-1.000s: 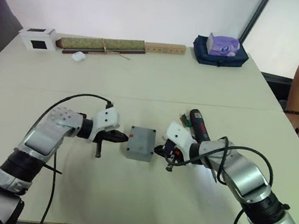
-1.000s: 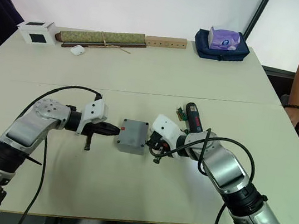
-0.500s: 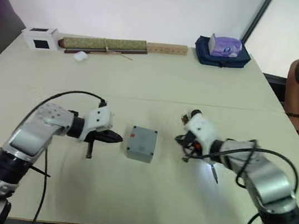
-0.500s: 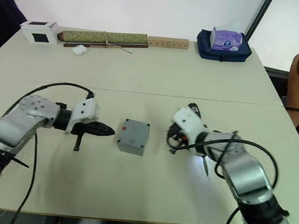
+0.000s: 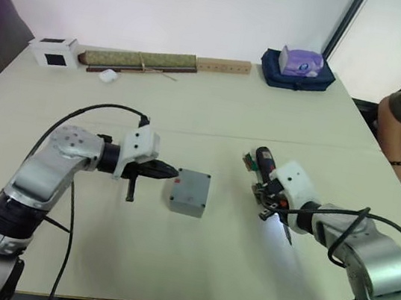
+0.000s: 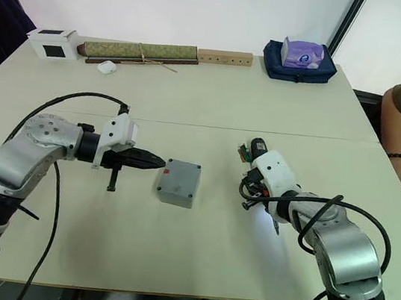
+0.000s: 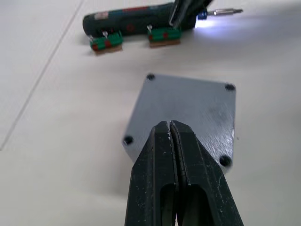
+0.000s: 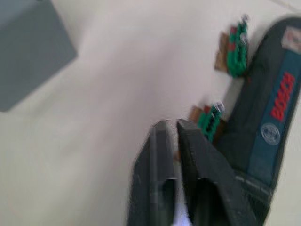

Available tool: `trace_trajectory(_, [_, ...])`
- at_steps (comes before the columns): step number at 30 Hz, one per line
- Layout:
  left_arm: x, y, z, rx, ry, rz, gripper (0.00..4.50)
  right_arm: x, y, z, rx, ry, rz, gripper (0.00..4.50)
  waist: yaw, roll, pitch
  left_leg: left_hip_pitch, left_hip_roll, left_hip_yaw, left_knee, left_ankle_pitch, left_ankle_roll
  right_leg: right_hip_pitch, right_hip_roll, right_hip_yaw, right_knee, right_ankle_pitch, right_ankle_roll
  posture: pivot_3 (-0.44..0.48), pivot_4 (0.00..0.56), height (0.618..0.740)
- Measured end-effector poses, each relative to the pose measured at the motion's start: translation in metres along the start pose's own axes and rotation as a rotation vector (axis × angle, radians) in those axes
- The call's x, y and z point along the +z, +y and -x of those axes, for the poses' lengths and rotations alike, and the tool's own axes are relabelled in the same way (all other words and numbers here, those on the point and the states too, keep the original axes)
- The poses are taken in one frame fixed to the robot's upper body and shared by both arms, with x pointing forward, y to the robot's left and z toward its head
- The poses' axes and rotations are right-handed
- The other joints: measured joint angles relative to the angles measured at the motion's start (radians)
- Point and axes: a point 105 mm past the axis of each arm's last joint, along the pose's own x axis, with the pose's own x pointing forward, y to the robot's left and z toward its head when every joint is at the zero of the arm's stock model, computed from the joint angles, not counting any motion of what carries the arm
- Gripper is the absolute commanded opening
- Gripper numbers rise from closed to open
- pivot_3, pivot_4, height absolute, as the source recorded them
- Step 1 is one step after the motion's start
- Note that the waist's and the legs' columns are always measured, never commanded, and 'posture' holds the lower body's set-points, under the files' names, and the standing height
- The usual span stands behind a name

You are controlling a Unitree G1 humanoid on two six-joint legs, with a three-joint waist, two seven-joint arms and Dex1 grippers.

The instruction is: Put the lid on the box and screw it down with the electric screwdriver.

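Your right gripper (image 8: 171, 141) has its fingers pressed together, holding nothing. It sits just beside the electric screwdriver (image 5: 270, 175), on the side facing the box (image 5: 189, 191), right at the small green circuit-board pieces (image 8: 223, 89) lying against the tool's body.

The screwdriver's long axis runs away from you and toward you. The bit (image 7: 225, 11) and lit tip point at your near edge of the table (image 5: 213, 114). The right arm is clearly the nearer one; judging by that, the grab is yours there, and you'll need to open first.

Your left gripper (image 7: 172, 141) is also closed and empty, tips just short of the box's left side.

Box: grey cast metal, the lid (image 7: 186, 113) already seated, four dark screws at the corners, red mark at the far-left corner. Screwdriver: black, thick, pen-shaped, lying on the table, well right of the box.
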Motion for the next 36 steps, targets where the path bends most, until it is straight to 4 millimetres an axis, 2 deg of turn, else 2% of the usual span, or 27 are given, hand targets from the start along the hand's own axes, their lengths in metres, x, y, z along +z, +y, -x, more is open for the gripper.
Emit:
trace_trajectory(4, [0.0,-0.001,-0.003,-0.004,-0.007,0.006,0.0,-0.001,-0.005,0.0,-0.026,0.006,0.002,3.38,-0.002,0.0,0.0,0.0,0.0,0.0,0.0,0.0,0.0,0.0,0.0,0.0,0.0,0.0,0.0,0.0,0.15,0.74])
trace_trajectory(7, [0.0,-0.001,-0.004,-0.004,-0.01,0.007,0.0,-0.002,-0.01,0.0,-0.041,0.009,0.006,4.27,-0.001,-0.001,0.0,0.0,0.0,0.0,0.001,0.0,0.0,0.001,0.0,0.0,0.0,0.0,0.0,0.0,0.15,0.74])
trace_trajectory(8, [0.0,-0.001,-0.004,-0.004,-0.011,0.007,0.0,-0.002,-0.011,0.0,-0.046,0.01,0.006,4.39,-0.001,-0.001,-0.001,0.0,0.0,0.0,0.001,0.0,0.0,0.001,0.0,0.0,0.0,0.0,0.0,0.0,0.15,0.74])
trace_trajectory(12, [0.0,-0.001,-0.005,-0.002,-0.013,0.007,0.0,0.001,-0.017,-0.001,-0.064,-0.004,-0.036,4.39,-0.002,-0.001,-0.001,0.001,0.0,0.0,0.001,0.0,0.0,0.001,0.0,0.0,0.0,0.0,0.0,0.0,0.15,0.74])
trace_trajectory(17, [0.002,0.0,-0.006,0.003,-0.021,0.003,0.0,0.007,-0.009,-0.01,-0.018,-0.02,-0.088,4.39,-0.001,-0.001,-0.001,0.0,0.0,-0.001,0.001,0.0,0.0,0.001,0.0,0.0,0.0,0.0,0.0,0.0,0.15,0.74])
trace_trajectory(23, [0.002,0.0,-0.007,0.011,-0.025,0.004,0.0,0.015,-0.01,-0.019,-0.027,-0.046,-0.107,4.39,-0.001,-0.001,-0.001,0.0,0.0,0.0,0.001,0.0,0.0,0.001,0.0,0.0,0.001,0.0,0.0,0.0,0.15,0.74])
trace_trajectory(36, [0.003,0.001,-0.008,0.016,-0.029,0.004,0.0,0.014,-0.01,-0.034,-0.05,-0.025,-0.091,4.39,-0.001,-0.001,-0.001,0.0,0.0,0.0,0.001,0.0,0.0,0.001,0.0,0.0,0.001,0.0,0.0,0.0,0.15,0.74])
